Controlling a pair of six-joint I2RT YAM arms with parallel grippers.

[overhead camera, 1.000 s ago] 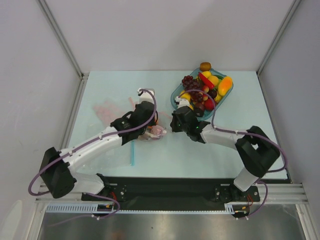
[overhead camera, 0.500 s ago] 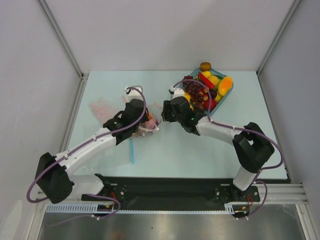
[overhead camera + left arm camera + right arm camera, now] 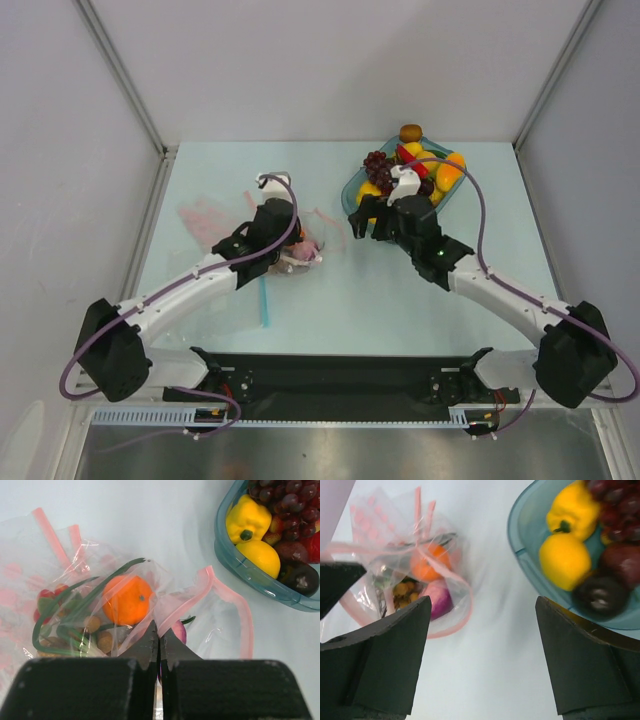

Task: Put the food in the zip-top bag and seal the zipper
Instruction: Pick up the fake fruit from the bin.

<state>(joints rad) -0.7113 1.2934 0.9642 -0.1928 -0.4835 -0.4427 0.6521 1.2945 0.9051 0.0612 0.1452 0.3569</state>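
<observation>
- The left end effector point(image 3: 159, 639) has its two fingers pressed together on a fold of the clear zip-top bag point(image 3: 75, 565), which lies on the pale worktop point(image 3: 400, 290) left of centre.
- Inside the bag sit an orange point(image 3: 127, 599), a long green stalk point(image 3: 112, 577), a tan grape bunch point(image 3: 402, 590) and a purple piece point(image 3: 439, 600) nearest the mouth.
- The pink zipper point(image 3: 227, 590) stands in an open loop, its two sides apart, with the mouth facing the teal tray point(image 3: 225, 560); the bag is not sealed.
- The right end effector point(image 3: 483, 610) hangs over bare worktop between bag and tray, fingers spread wide and holding nothing.
- The tray, on the far right of the worktop and apart from the bag, carries a yellow pepper point(image 3: 247, 520), a lemon point(image 3: 257, 557), dark grapes point(image 3: 280, 500) and other glossy pieces piled together.
- A brown fruit point(image 3: 410, 132) sits just beyond the tray's far edge.
- A short light-blue strip point(image 3: 264, 300) lies flat on the worktop on the near side of the bag, beside the left arm.
</observation>
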